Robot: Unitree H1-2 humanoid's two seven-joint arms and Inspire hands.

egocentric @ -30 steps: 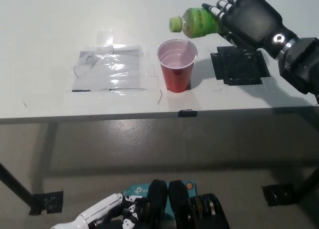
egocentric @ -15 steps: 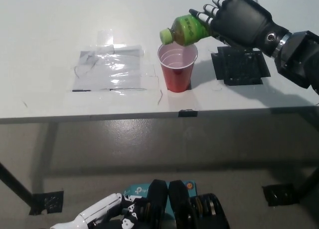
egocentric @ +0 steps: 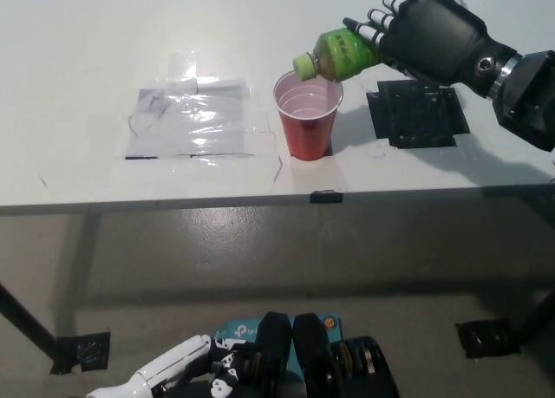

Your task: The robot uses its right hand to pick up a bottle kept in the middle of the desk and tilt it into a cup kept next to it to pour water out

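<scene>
Green bottle tipped over the red cup.

The black right hand (egocentric: 434, 35) has its fingers (egocentric: 375, 21) wrapped around the bottle (egocentric: 340, 54), cap end low over the rim of the cup (egocentric: 308, 114) on the white desk (egocentric: 78, 60). The white left hand (egocentric: 169, 374) rests low; I cannot tell its fingers' state.

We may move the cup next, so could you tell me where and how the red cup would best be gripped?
Grip the red cup around its side wall, partway up, from the robot's left, where the desk is free. It stands upright and open; the green bottle held by the right hand crowds its rim. The left hand rests below the desk.
</scene>
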